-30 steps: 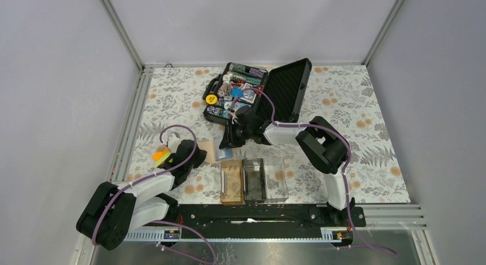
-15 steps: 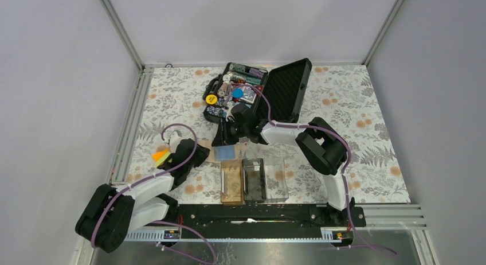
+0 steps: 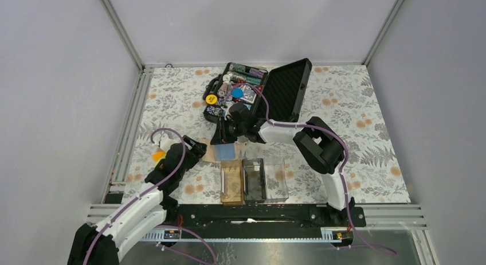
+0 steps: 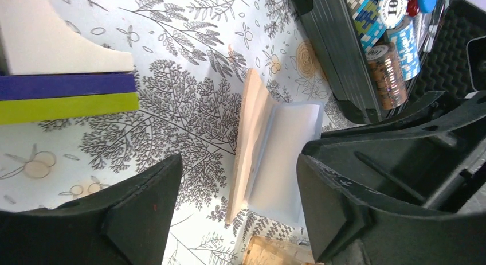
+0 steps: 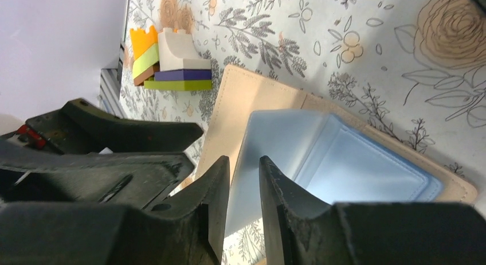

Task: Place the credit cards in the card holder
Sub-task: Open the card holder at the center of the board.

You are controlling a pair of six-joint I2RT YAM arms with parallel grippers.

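So here's what we've got: three plastic trays sit on the flowery tablecloth (image 3: 355,139) near the front edge, between the two arm bases. From left to right they look brown, dark and clear. Honestly we can't pick out the credit cards for sure in any view. The brown tray might have something in it, but from above it's too small to tell. Just behind the trays there's the card holder lying open, tan outside and light blue inside. The left gripper (image 3: 195,150) is just left of it with its fingers spread wide and nothing between them. In its own camera the card holder sits right in that gap, tan flap tilted up off the cloth. The right gripper (image 3: 222,137) comes in from the far side. Up close, its fingers (image 5: 220,179) are nearly together, with the edge of the blue lining (image 5: 355,162) in the slit, and we can't tell whether it's actually squeezing it. A little stack of toy blocks (image 3: 160,155) sits left of the left gripper. A black case (image 3: 289,90) full of poker chips (image 3: 229,96) stands open further back.
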